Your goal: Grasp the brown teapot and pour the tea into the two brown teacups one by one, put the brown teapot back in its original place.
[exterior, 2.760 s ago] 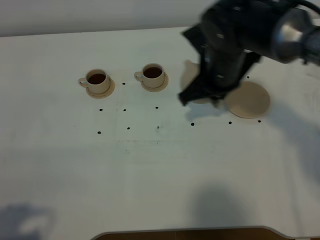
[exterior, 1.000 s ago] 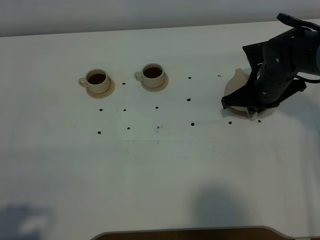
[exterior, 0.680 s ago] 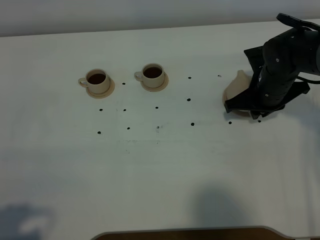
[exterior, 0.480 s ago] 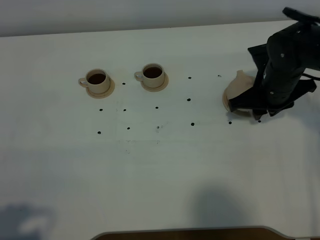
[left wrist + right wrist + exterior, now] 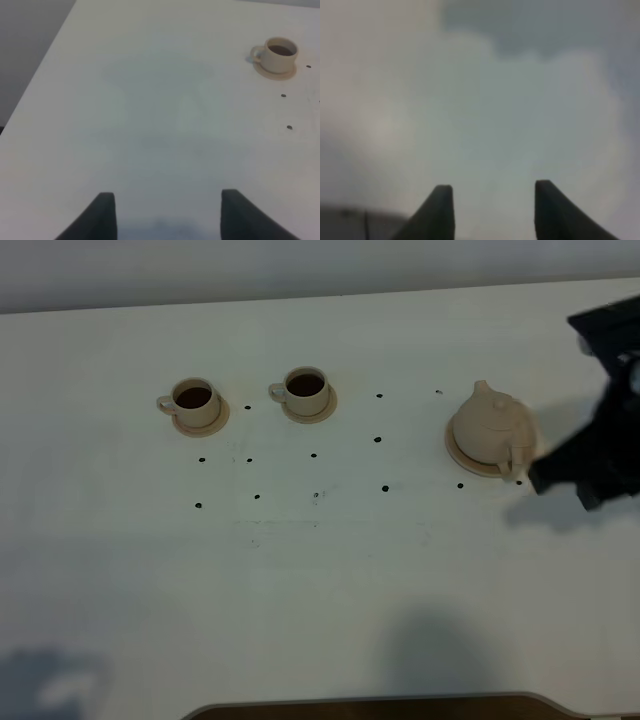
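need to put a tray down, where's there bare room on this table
The widest bare patch is the near half of the table, in front of the black dots. There is also open room between the right teacup and the teapot. The two teacups sit close together, and the right gripper crowds the teapot's side.

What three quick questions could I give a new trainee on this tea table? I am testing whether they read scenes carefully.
1. True or false: the teapot stands on its large saucer.
2. How many cups hold dark tea: A one, B two, C none?
3. The right gripper has its jaws ____.

Key: 1 true. 2 B, the left cup and the right cup. 3 open, with nothing between them.
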You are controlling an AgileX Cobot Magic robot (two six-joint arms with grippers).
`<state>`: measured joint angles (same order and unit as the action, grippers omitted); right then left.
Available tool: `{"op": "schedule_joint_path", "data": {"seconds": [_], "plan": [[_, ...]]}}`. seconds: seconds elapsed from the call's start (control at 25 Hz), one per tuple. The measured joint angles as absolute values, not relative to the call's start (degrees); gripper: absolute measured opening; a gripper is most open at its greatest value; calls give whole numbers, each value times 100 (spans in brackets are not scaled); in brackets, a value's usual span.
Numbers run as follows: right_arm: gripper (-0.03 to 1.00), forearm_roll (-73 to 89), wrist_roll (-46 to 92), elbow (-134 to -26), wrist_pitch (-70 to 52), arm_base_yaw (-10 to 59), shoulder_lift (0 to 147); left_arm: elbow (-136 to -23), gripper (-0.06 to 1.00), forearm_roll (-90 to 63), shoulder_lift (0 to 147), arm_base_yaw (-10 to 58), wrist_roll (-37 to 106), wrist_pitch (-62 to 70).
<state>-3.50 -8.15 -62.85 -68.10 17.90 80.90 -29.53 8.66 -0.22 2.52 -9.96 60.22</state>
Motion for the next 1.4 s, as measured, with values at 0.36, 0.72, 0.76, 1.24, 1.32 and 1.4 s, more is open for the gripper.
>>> {"op": "schedule_joint_path", "data": {"seconds": [0.36, 0.72, 0.76, 1.24, 1.32, 1.4], "plan": [[39, 122, -505, -4253, -6780, 1797, 4977, -2953, 50, 866, -22, 252, -996, 6022], [39, 487, -68, -3149, -6647, 1797, 2759, -2953, 50, 866, -22, 252, -996, 6022], [39, 498, -47, -3076, -6547, 1797, 2637, -2953, 50, 866, -22, 252, -996, 6022], [39, 518, 0, -2825, -6164, 1797, 2339, -2953, 50, 866, -22, 252, -996, 6022], [39, 518, 0, -2825, -6158, 1797, 2339, -2953, 50, 866, -22, 252, -996, 6022], [39, 503, -61, -2825, -6154, 1797, 2339, -2953, 50, 866, -22, 252, -996, 6022]]}}
